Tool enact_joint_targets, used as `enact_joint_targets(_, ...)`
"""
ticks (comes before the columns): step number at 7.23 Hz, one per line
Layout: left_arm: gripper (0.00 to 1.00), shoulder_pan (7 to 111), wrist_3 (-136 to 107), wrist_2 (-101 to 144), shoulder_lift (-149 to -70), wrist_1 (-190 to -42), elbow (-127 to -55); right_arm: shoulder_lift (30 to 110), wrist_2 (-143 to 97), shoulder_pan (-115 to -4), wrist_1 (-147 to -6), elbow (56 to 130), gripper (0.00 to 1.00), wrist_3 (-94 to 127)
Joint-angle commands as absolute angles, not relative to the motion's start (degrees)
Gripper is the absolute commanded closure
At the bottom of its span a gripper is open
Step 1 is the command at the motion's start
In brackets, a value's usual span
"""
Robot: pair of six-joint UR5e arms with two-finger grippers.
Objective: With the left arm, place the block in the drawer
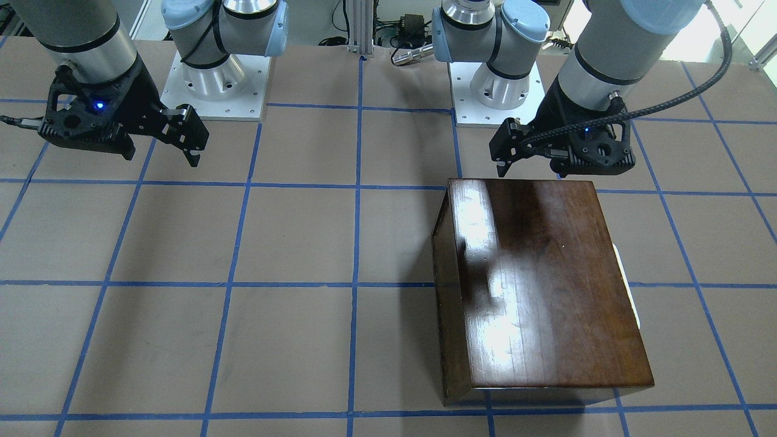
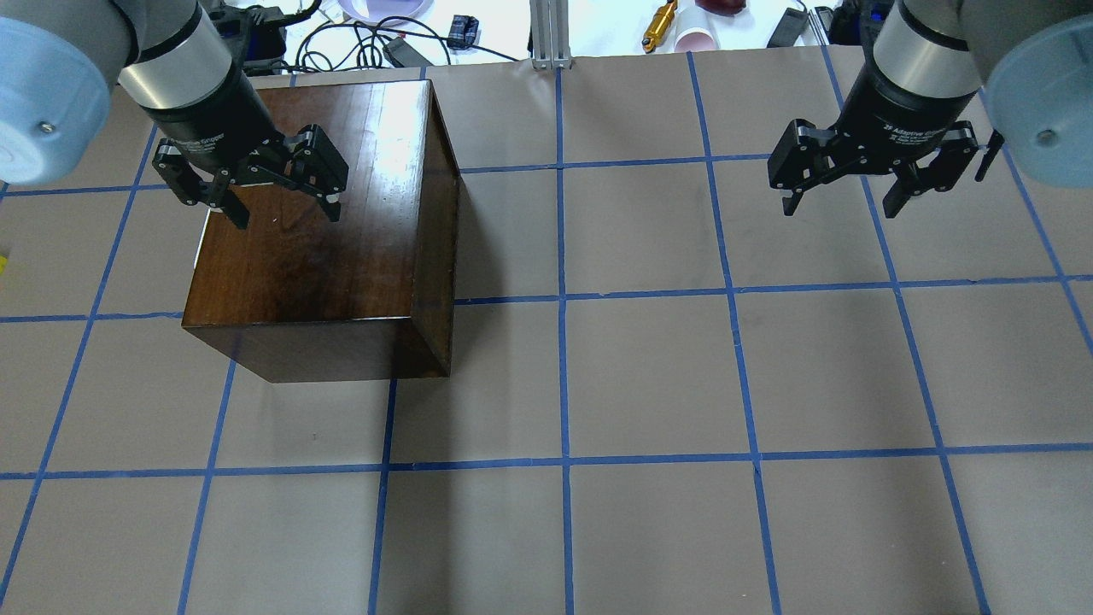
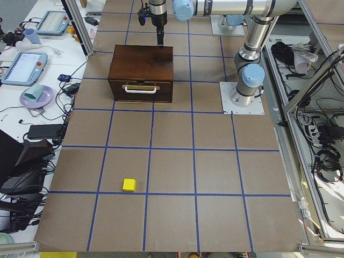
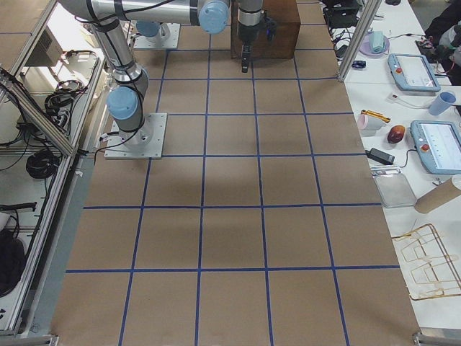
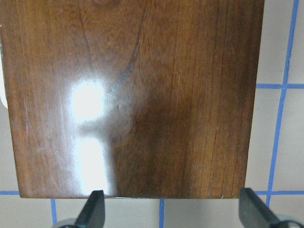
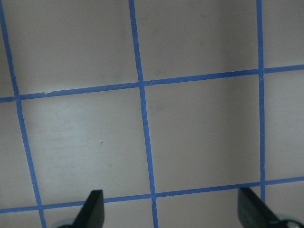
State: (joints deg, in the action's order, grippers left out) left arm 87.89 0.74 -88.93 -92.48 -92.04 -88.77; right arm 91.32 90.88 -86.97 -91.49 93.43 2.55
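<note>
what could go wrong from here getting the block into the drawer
1. The drawer looks shut and needs opening first.
2. The block lies far from the left pincer, toward the table's end, so the reach may strain.
3. That open pincer hangs over the box and might clip it when it moves off.

That dark-brown wooden box is seriously glossy: smooth varnish, visible grain, big white glare patches on top. The brown table cover looks like matt paper, gridded with strips of blue tape. The left arm is satin silver metal with smooth light-blue plastic joint caps, and its black cable has a braided, woven-looking sleeve.
</note>
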Motion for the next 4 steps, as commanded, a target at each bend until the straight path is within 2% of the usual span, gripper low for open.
enact_joint_targets(1, 0.0, 87.5, 1.1, -88.9, -91.8, -92.1, -88.6, 91.3, 90.9, -87.0, -91.5, 93.4, 0.0, 2.5)
enact_joint_targets(4, 0.0, 87.1, 1.2, -88.8, -92.5, -91.8, -88.2, 91.3, 90.9, -87.0, -91.5, 93.4, 0.0, 2.5)
